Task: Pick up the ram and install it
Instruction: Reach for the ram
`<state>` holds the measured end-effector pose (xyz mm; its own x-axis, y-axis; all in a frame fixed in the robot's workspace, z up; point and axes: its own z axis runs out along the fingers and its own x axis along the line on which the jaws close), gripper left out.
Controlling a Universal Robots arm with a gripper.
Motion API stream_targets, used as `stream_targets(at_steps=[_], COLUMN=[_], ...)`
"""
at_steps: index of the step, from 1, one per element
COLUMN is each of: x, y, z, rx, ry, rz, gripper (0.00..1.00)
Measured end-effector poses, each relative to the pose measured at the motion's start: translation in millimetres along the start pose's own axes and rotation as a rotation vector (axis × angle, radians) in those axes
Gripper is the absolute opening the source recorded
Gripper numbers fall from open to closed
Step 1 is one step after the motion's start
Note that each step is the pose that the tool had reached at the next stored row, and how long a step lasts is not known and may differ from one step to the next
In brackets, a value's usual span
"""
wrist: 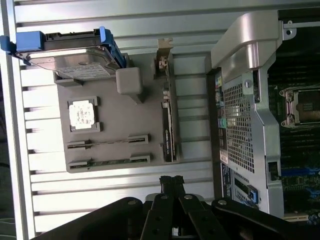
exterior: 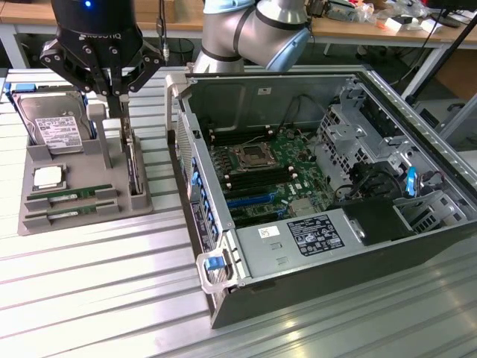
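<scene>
Two ram sticks (exterior: pixel 71 195) lie in the tray (exterior: pixel 82 162), apart from the closed hand (exterior: pixel 117 93).

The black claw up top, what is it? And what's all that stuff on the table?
That claw is the gripper of a robot arm; it is shut and empty. One picture comes from a camera off the arm, the other from a camera on the arm's wrist. Below the gripper, on the slatted metal table, sits a grey tray holding a hard drive, a processor chip, two ram sticks and an expansion card standing on edge. Next to it lies an open computer case, with its motherboard showing.
</scene>
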<state>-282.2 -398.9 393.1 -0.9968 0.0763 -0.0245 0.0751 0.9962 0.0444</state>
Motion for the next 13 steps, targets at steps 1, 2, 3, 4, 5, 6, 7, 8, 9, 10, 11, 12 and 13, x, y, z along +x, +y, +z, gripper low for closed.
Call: stream_targets(at_steps=[1, 2, 3, 4, 5, 6, 7, 8, 9, 10, 11, 12, 13], x=[0.7, 1.3, 2.1, 2.9, 3.8, 4.5, 5.3, 5.8, 6.2, 6.5, 7.0, 7.7, 8.8], y=[-0.1, -0.1, -0.2, -0.2, -0.3, -0.3, -0.4, -0.5, -0.5, -0.5, -0.5, -0.6, -0.7], z=[0.0, 0.0, -0.1, 0.0, -0.1, -0.1, -0.1, -0.1, -0.1, -0.2, -0.2, -0.2, -0.2], rx=[0.0, 0.0, 0.0001, 0.0, 0.0, 0.0, 0.0, 0.0, 0.0, 0.0, 0.0, 0.0, 0.0], ry=[0.0, 0.0, 0.0001, 0.0, 0.0, -0.0001, 0.0, 0.0, 0.0, 0.0, 0.0, 0.0, 0.0], rz=[0.0, 0.0, 0.0, 0.0, 0.0, 0.0, 0.0, 0.0, 0.0, 0.0, 0.0, 0.0, 0.0], gripper=[0.1, 0.1, 0.1, 0.1, 0.1, 0.1, 0.1, 0.1, 0.1, 0.1, 0.1, 0.1, 0.1])
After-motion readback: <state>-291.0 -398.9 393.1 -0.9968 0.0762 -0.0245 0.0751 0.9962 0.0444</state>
